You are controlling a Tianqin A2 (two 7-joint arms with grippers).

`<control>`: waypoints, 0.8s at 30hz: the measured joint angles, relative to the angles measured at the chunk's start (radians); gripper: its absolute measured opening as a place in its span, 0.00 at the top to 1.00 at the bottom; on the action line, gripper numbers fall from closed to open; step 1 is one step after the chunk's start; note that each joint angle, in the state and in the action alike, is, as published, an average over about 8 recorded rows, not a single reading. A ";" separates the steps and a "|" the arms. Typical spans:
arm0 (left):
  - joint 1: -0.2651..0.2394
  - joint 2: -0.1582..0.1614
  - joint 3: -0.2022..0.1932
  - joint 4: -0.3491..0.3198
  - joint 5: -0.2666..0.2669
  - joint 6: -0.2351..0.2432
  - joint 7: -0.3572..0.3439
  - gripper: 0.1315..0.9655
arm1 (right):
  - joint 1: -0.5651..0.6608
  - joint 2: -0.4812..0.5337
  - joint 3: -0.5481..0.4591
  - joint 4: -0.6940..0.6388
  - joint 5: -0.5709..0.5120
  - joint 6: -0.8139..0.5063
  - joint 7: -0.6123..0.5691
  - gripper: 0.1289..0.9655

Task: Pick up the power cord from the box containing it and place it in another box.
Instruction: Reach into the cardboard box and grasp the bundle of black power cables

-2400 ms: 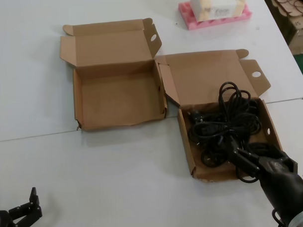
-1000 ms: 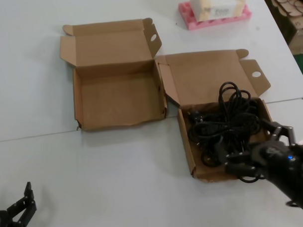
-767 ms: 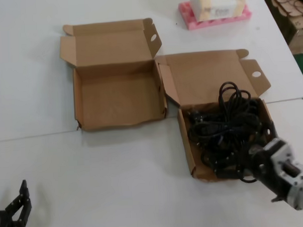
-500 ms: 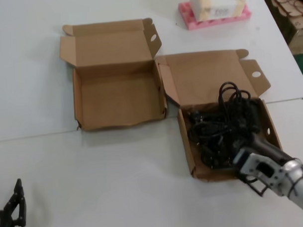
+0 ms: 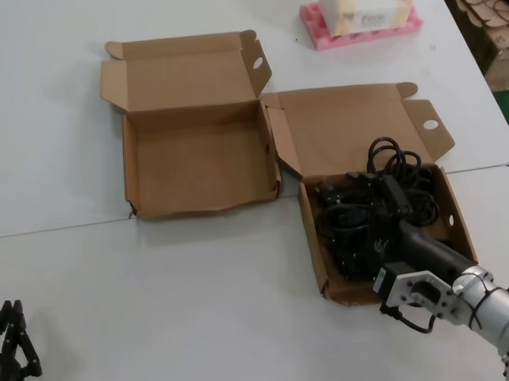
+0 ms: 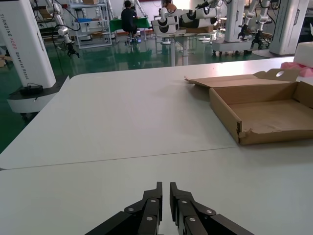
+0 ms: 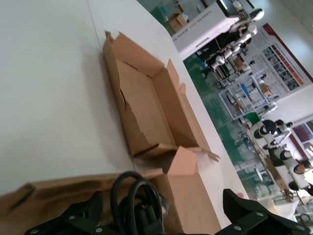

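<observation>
- Currently the right end effector (image 5: pixel 387 190) is above the box containing it (image 5: pixel 313 251), reaching from the near right side over the black cable mass; its fingers are spread wide – the right wrist view shows the two fingertips (image 7: pixel 73 220) far apart with cable loops between them, gripping nothing.
- Power cord (image 5: pixel 352 225) lies in that same box, a black tangle filling most of the tray, with a few loops (image 5: pixel 387 152) riding up over the back wall onto the open lid. I cannot separate a single cord from the rest of the tangle.
- Another box (image 5: pixel 199 163) sits just to the left and slightly farther back, lid open, round hole in the flap, wavy front wall – nothing in it. The two boxes nearly touch at their adjoining corners.
- Left end effector (image 6: pixel 165 200) is held well above the near left corner of the tabletop (image 5: pixel 158 311), well apart from both boxes, fingers nearly together with only a thin gap.
- Pink foam tray (image 5: pixel 357 28) with a pale package on it stands at the far edge.
</observation>
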State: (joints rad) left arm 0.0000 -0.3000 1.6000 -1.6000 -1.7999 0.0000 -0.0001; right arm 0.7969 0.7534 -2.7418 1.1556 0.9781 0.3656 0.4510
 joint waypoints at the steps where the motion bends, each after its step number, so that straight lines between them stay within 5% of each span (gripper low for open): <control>1: 0.000 0.000 0.000 0.000 0.000 0.000 0.000 0.87 | 0.002 -0.002 -0.003 -0.007 0.004 0.004 0.000 0.07; 10: 0.000 0.000 0.000 0.000 0.000 0.000 0.000 0.95 | 0.004 -0.018 -0.011 -0.053 0.034 0.016 0.000 0.21; 24: 0.000 0.000 0.000 0.000 0.000 0.000 0.000 0.96 | -0.002 0.001 -0.011 -0.029 0.083 0.003 0.000 0.59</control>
State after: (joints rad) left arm 0.0000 -0.3000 1.6000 -1.6000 -1.7997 0.0000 -0.0003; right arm 0.7944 0.7547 -2.7530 1.1271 1.0607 0.3684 0.4510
